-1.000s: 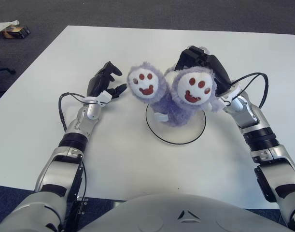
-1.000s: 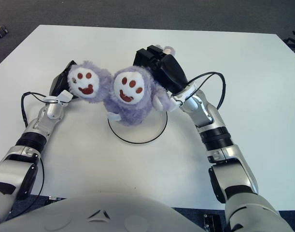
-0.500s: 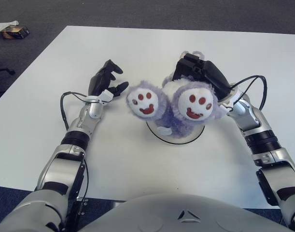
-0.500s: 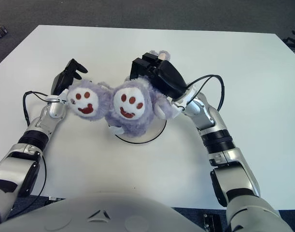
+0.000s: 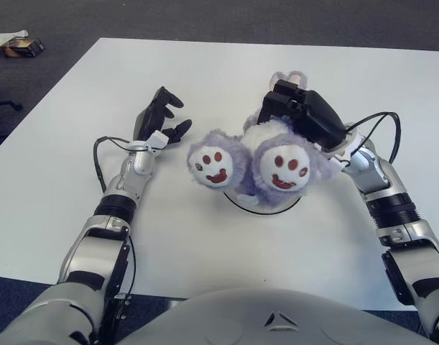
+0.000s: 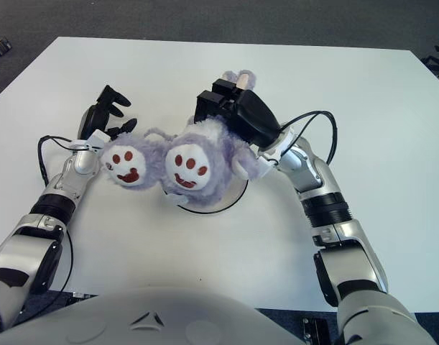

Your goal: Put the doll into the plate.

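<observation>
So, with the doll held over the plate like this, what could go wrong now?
1. The doll hides most of the plate; if the right hand lets go now, it may land partly off the rim.
2. The doll's soft feet lean toward the robot, so it might tip forward off the plate.
3. The left hand is open beside the doll and could brush it.

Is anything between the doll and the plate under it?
Nothing visible. The right hand holds the purple doll directly over the black-rimmed plate; the plate's showing part is bare. The left hand hovers aside above the table.
</observation>
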Tool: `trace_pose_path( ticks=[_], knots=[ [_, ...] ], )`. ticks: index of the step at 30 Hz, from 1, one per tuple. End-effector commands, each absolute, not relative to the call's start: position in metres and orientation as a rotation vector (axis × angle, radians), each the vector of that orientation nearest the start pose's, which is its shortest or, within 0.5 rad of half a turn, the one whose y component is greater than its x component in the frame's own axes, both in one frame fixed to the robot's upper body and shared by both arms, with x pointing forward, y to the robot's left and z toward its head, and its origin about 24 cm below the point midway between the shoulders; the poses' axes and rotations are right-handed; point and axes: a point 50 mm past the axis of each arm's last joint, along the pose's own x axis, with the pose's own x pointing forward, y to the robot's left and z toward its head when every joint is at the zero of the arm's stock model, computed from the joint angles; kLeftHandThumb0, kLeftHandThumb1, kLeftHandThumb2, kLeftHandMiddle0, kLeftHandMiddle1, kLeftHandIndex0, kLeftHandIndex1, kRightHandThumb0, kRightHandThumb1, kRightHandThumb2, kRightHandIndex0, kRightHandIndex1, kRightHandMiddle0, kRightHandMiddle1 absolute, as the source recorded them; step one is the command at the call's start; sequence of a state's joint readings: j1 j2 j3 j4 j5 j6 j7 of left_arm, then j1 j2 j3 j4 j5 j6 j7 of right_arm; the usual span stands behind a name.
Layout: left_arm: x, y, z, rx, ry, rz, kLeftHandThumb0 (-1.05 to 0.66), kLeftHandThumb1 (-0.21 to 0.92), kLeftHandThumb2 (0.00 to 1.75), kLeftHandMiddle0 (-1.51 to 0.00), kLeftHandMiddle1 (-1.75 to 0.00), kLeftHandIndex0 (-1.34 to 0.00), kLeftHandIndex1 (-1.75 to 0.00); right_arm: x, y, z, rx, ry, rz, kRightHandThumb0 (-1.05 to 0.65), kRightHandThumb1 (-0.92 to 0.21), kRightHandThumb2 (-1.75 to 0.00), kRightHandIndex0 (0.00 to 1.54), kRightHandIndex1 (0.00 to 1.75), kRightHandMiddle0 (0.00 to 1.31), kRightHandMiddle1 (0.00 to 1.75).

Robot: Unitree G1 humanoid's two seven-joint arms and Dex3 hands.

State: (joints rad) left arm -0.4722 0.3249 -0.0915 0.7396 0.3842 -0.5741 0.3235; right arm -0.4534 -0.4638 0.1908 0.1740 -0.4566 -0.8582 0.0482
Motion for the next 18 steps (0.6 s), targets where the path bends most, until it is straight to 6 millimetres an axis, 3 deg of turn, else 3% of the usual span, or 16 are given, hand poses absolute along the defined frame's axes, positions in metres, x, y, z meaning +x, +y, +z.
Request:
trace_pose_path(
  ticks=[1,3,7,11,18],
  knots=[
    [0.3218,0.1872,0.0599,0.616,-0.341,0.032,-0.01,0.68,0.81,-0.44,-1.54,-0.2,-1.75,0.2777,-0.1274,0.1716,-0.96,-1.049,0.564,-0.01,-0.52,-0.93,0.39,1.75,0.63,1.31],
    [0.3215,0.1874,0.06,0.608,-0.337,0.03,-0.01,0.68,0.82,-0.44,-1.54,-0.21,-1.75,0.2776,-0.1277,0.1721,-0.978,-1.048,0.572,-0.19,-0.61,-0.78,0.19,1.72,0.56,1.41],
    [0.3205,0.1872,0.0607,0.583,-0.344,0.034,-0.01,0.68,0.82,-0.44,-1.53,-0.21,-1.75,0.2782,-0.1289,0.1734,-1.018,-1.052,0.581,-0.33,-0.78,-0.51,0.04,1.48,0.48,1.48],
    [0.3198,0.1871,0.0611,0.576,-0.344,0.037,-0.01,0.67,0.82,-0.44,-1.53,-0.21,-1.75,0.2797,-0.1303,0.173,-1.044,-1.047,0.581,-0.49,-0.45,-0.84,0.01,1.19,0.19,1.31],
    [0.319,0.1872,0.0617,0.569,-0.345,0.04,-0.01,0.67,0.83,-0.45,-1.53,-0.21,-1.75,0.2822,-0.1316,0.173,-1.063,-1.025,0.601,-0.56,-0.36,-0.93,0.0,0.86,0.03,1.22]
  ],
)
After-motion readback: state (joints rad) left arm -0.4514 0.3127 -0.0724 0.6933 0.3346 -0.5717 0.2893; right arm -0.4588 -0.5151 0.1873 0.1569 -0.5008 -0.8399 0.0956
